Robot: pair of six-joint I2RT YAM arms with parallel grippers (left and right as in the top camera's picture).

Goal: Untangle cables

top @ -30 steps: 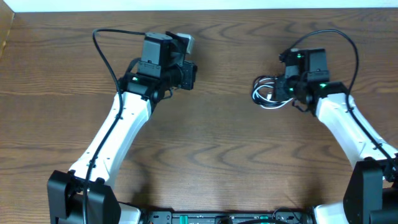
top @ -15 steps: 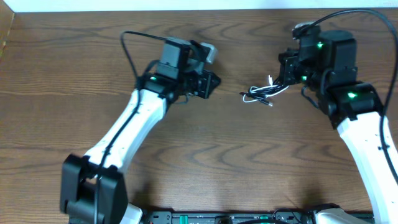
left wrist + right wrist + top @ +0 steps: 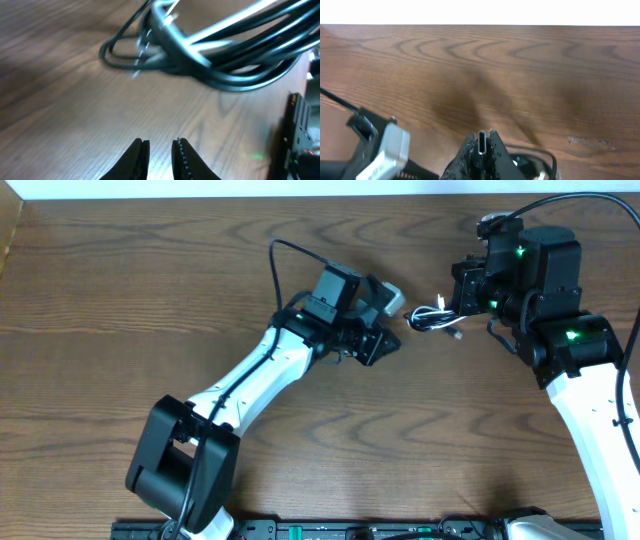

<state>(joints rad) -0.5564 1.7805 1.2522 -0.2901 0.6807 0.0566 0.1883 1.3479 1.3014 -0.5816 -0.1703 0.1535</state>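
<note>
The black and white cables [image 3: 432, 318] form one small tangled bundle, held off the table beside my right gripper. My right gripper [image 3: 462, 302] is shut on a cable plug [image 3: 482, 141], whose metal end sticks out between the fingertips; black loops [image 3: 540, 162] hang behind. My left gripper [image 3: 385, 340] sits just left of and below the bundle. In the left wrist view its fingers [image 3: 160, 152] are slightly apart and empty, well above the wood, with the cable loops [image 3: 200, 55] just ahead.
The wooden table [image 3: 400, 440] fills the view. The left arm's camera block [image 3: 382, 152] shows at the lower left of the right wrist view. The right arm's thick black wire [image 3: 560, 200] arcs at the top right.
My left arm has swung right across the table to the bundle. My right gripper lifted the cables from a flat coil; the bundle now hangs tighter and closer to it.
</note>
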